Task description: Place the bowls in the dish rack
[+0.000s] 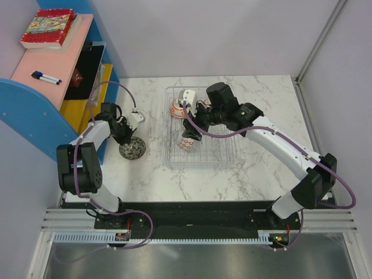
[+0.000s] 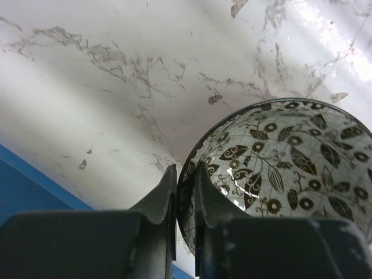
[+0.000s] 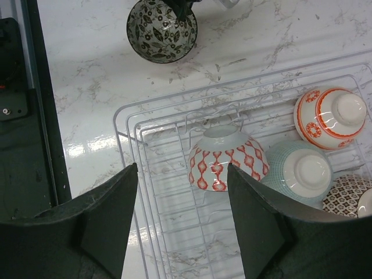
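Note:
The clear plastic dish rack (image 1: 218,148) sits mid-table and also shows in the right wrist view (image 3: 174,232). Several bowls lie in it rim down: a red-diamond bowl (image 3: 226,158), a teal bowl (image 3: 299,171), a red-ringed bowl (image 3: 330,118) and a brown patterned one (image 3: 349,195). My left gripper (image 2: 185,180) is shut on the rim of a black leaf-patterned bowl (image 2: 285,168), left of the rack (image 1: 132,149). I cannot tell whether it is touching the table. My right gripper (image 3: 182,197) is open and empty above the rack's left part (image 1: 189,131).
A blue and pink shelf (image 1: 52,64) stands at the left with a book (image 1: 47,28), a marker (image 1: 46,77) and a black tablet (image 1: 84,71). White walls close in the marble table (image 1: 261,168) at the back and right.

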Tool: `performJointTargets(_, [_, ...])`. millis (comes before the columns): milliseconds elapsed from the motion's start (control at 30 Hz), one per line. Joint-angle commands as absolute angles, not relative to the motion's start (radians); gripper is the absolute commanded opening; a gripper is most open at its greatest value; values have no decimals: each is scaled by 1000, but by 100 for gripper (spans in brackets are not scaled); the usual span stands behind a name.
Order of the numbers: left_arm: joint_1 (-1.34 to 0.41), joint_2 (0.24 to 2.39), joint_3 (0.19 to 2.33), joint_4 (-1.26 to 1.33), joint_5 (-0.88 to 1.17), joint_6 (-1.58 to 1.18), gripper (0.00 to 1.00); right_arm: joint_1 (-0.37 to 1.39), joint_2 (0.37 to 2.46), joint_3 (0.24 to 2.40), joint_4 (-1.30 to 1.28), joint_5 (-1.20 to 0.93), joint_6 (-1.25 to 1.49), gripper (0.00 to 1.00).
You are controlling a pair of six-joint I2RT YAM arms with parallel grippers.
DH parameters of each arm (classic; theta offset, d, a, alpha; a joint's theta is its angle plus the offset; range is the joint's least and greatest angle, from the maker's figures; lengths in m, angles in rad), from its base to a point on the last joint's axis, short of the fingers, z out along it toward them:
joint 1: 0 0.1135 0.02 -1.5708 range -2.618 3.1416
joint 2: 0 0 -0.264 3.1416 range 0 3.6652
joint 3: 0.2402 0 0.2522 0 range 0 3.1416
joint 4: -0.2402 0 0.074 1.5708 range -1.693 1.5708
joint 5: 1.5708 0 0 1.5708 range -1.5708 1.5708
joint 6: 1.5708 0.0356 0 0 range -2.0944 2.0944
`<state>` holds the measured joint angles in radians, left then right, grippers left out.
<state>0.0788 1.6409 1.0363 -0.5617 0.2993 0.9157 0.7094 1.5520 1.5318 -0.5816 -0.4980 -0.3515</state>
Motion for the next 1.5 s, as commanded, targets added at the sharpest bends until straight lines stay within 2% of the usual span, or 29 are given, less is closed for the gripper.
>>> performJointTargets(0, [58, 1681, 1054, -546, 307, 924, 4, 706, 1519, 1531, -540, -531, -336, 70])
performJointTargets(33, [57, 1681, 1058, -549, 317, 919, 2, 706, 1520, 1531, -540, -537, -334, 70])
performJointTargets(500, [17, 1586, 1169, -687, 491, 822, 2, 710, 1522, 1491, -509, -618, -313, 70])
performJointTargets(900, [14, 1450, 1347, -827, 531, 813, 2, 773, 1529, 1515, -580, -589, -413, 76])
performJointTargets(967, [11, 1425, 1367, -856, 545, 808, 2, 796, 1540, 1535, -603, -572, -440, 78])
performJointTargets(1100, [-93, 1410, 1416, -902, 563, 792, 2, 848, 1568, 1583, -652, -522, -482, 94])
performJointTargets(1167, [-133, 1433, 1430, -920, 558, 781, 2, 885, 1585, 1614, -676, -480, -505, 98])
performJointTargets(1467, [-287, 1554, 1535, -966, 551, 746, 2, 1074, 1673, 1678, -767, -171, -607, 96])
